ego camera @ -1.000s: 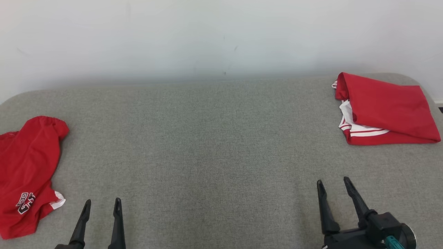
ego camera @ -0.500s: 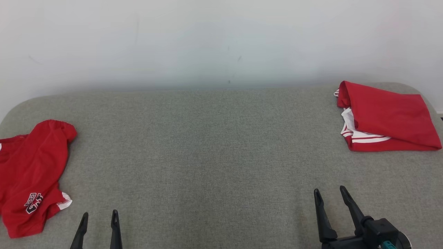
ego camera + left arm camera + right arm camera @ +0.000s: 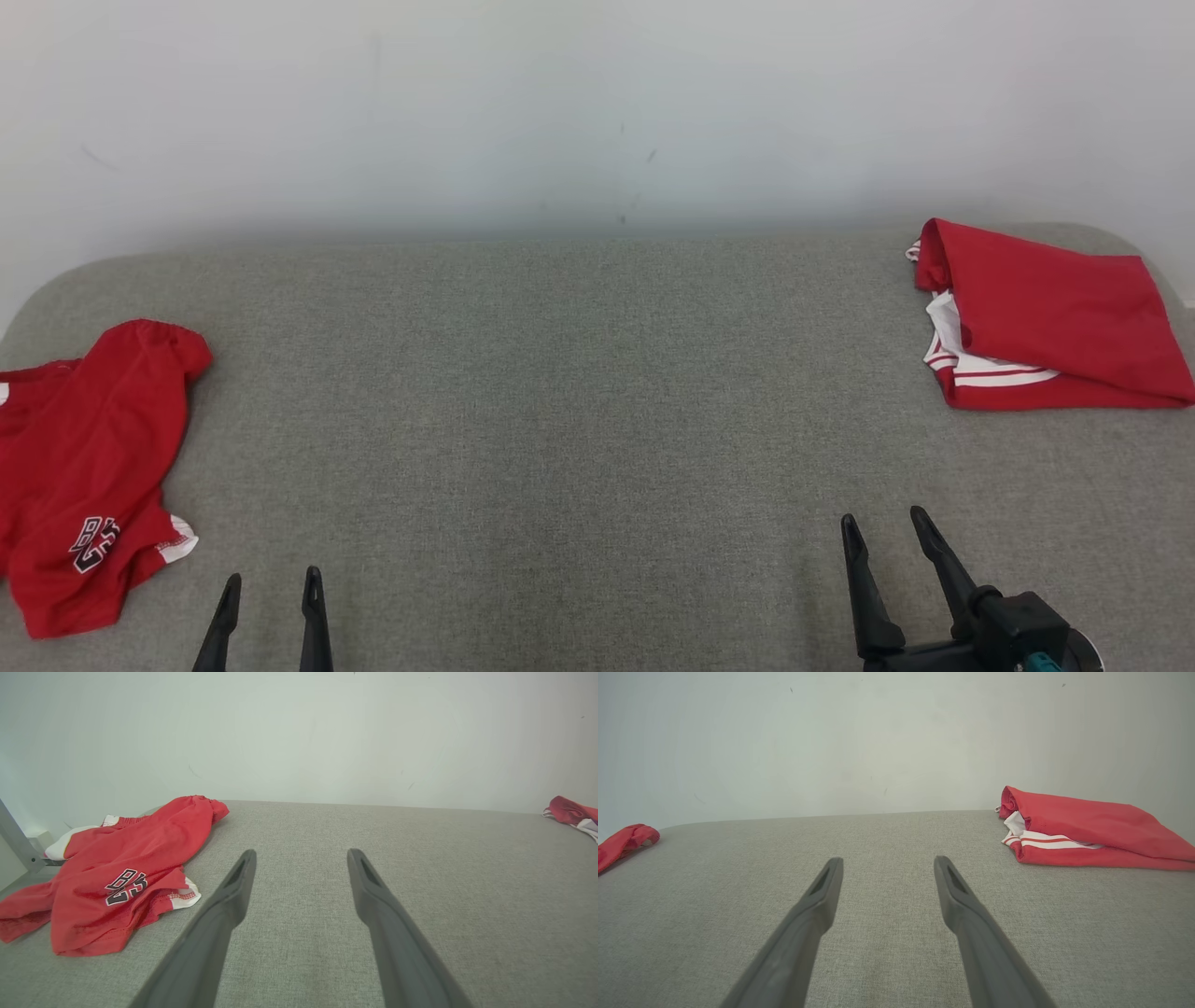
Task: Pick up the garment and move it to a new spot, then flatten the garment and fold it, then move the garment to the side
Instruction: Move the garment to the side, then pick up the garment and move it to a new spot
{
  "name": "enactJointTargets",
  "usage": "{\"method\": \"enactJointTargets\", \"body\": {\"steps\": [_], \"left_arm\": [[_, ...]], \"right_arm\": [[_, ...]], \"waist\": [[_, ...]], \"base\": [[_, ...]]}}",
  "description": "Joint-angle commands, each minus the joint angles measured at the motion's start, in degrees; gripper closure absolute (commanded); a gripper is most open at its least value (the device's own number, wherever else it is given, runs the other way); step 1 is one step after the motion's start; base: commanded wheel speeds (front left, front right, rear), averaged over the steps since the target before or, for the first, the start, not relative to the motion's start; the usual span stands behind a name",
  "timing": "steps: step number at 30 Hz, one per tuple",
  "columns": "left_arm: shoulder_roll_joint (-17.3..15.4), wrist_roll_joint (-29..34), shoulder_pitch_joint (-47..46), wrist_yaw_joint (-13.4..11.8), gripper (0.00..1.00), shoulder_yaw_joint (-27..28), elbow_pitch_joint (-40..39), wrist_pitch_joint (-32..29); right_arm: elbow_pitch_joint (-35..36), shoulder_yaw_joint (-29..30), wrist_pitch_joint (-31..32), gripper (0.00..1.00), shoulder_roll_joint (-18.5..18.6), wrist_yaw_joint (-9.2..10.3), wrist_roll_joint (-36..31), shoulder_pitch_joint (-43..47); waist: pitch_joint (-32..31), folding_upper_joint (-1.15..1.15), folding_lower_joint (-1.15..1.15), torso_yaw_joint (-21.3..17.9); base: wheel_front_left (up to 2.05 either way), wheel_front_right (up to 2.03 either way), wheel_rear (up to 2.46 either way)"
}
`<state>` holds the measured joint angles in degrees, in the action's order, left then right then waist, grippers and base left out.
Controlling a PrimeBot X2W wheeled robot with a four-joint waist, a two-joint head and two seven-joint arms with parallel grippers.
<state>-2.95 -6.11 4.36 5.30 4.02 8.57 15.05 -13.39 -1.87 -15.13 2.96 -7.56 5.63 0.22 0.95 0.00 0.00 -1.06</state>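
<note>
The crumpled red garment (image 3: 89, 467) runs off the left side of the head view, so its full extent cannot be told, and the black-and-white lettering on it is too small to read. Both arms are cut off at the bottom, with only the fingers and part of the right wrist showing. The grey cloth-covered worktop (image 3: 579, 392) has rounded far corners and meets a plain white wall (image 3: 597, 103). The crumpled garment lies at the worktop's left edge. A folded red garment (image 3: 1046, 317) with white striped trim lies at the far right corner. The left gripper (image 3: 273, 575) and right gripper (image 3: 882, 516) sit near the front edge, fingers pointing toward the wall, jaws spread and holding nothing, well apart from both garments.
</note>
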Motion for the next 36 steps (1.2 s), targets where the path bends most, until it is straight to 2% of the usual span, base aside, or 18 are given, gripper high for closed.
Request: {"method": "enactJointTargets", "body": {"steps": [1, 18, 27, 36], "left_arm": [[0.11, -0.08, 0.18, -0.26, 0.0, -0.1, -0.08, 0.1], [0.11, -0.19, 0.0, -0.55, 0.0, -0.47, 0.33, 0.1], [0.1, 0.62, -0.38, -0.15, 0.0, 0.32, 1.16, 0.1], [0.1, 1.29, -0.89, 0.13, 0.0, 1.79, 2.66, 0.1]], "right_arm": [[-0.08, 0.02, -0.04, 0.0, -0.14, 0.12, 0.18, 0.45], [-0.44, -0.25, -0.04, 0.0, -0.14, 0.11, 0.09, 0.59], [-0.53, -0.45, -0.04, 0.0, -0.14, 0.12, 0.38, 1.16], [-0.65, -0.71, -0.04, 0.0, -0.13, 0.11, 0.71, 1.62]], "waist": [[0.04, 0.0, 0.0, 0.02], [-0.7, 0.0, 0.0, 0.48], [-0.89, 0.0, 0.0, 4.28], [-0.44, 0.0, 0.0, 10.89]], "base": [[0.0, 0.0, 0.0], [0.0, 0.0, 0.0], [0.0, 0.0, 0.0], [0.0, 0.0, 0.0]]}}
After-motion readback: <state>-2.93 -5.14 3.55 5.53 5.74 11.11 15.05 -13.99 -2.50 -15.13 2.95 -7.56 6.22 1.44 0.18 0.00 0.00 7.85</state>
